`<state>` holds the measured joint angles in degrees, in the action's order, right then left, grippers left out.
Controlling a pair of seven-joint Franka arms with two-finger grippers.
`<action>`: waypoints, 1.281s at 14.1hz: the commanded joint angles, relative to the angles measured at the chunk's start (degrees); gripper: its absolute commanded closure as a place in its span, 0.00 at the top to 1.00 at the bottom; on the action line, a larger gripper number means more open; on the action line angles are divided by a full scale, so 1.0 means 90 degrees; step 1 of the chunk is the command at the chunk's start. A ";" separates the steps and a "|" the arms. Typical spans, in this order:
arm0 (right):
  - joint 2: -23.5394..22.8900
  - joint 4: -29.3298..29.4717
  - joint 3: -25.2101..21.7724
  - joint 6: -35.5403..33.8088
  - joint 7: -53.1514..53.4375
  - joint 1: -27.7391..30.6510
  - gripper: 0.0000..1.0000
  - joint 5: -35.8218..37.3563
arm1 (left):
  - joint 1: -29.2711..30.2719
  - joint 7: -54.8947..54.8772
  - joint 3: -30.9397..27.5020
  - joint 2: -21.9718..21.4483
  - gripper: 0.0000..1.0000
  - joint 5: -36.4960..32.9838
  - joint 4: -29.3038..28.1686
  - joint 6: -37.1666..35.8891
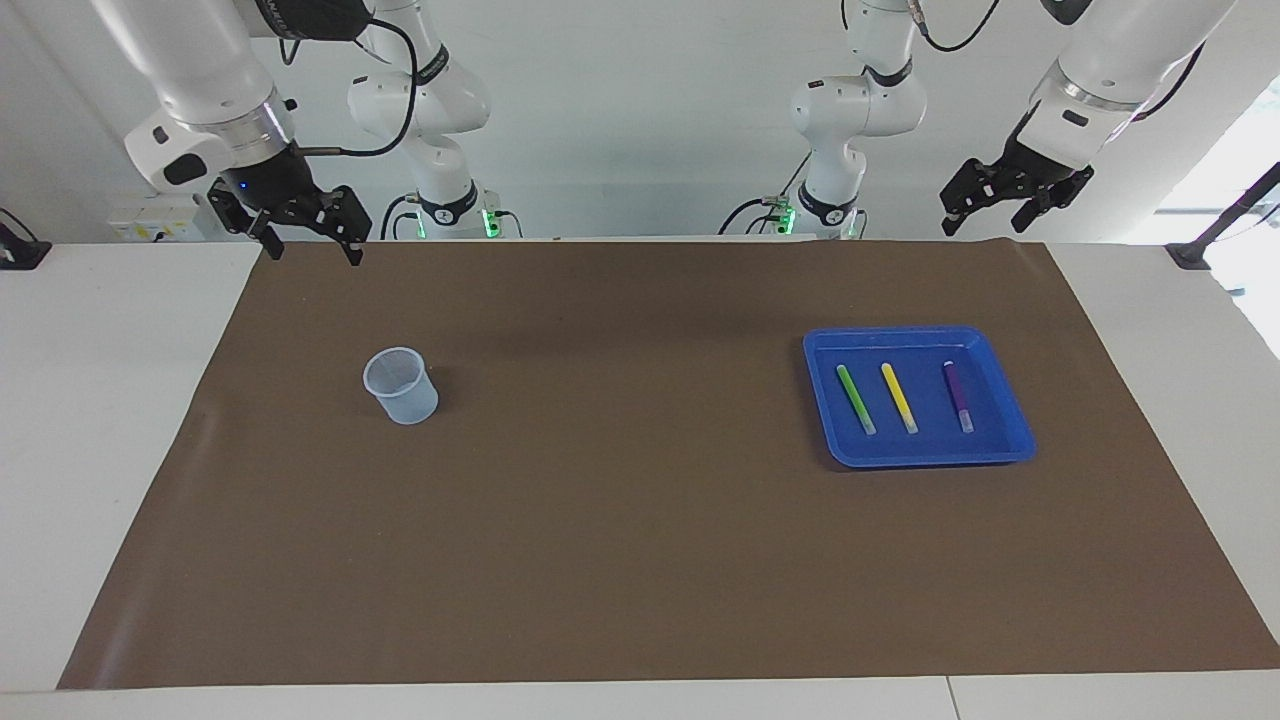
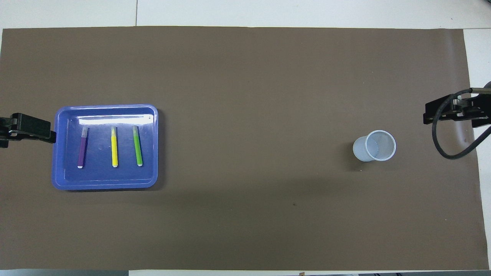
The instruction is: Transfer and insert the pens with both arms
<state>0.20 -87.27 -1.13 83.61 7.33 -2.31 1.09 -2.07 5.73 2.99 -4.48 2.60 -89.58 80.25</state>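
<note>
left gripper (image 1: pixel 1010 208) raised, jaws apart, empty, above tray (image 1: pixel 1010 450) edge with green pen (image 1: pixel 855 398), yellow pen (image 1: pixel 898 397), purple pen (image 1: pixel 957 395); right gripper (image 1: pixel 305 240) raised, jaws apart, empty, cup (image 1: pixel 400 385) below, toward table middle.

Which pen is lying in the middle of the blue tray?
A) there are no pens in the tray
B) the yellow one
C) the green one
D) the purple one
B. In the blue tray, the yellow pen lies between the green pen and the purple pen, all three side by side and apart from each other.
</note>
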 commanded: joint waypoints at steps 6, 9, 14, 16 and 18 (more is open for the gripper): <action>0.0104 -0.0128 0.0048 -0.0013 0.0025 0.0090 1.00 -0.0122 | -0.0014 0.0067 -0.0030 -0.0020 1.00 0.0063 0.0002 0.0097; 0.0104 -0.0128 0.0048 -0.0023 0.0025 0.0090 1.00 -0.0122 | -0.0082 0.0037 -0.0020 -0.0118 1.00 0.0063 0.0002 0.0242; 0.0104 -0.0128 0.0048 -0.0023 0.0016 0.0081 1.00 -0.0122 | -0.0092 0.0096 0.0029 -0.0293 1.00 -0.0015 -0.0289 0.0448; 0.0104 -0.0128 0.0048 -0.0013 0.0006 0.0090 1.00 -0.0131 | -0.0024 0.0115 0.0029 -0.0439 1.00 -0.0006 -0.0447 0.0624; 0.0104 -0.0128 0.0048 -0.0023 0.0006 0.0090 1.00 -0.0122 | 0.0005 0.0164 -0.0020 -0.0508 1.00 0.0004 -0.0437 0.0615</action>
<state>0.21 -87.31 -1.13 83.60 7.33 -2.28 1.09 -2.50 6.37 3.13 -6.35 2.63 -91.01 84.28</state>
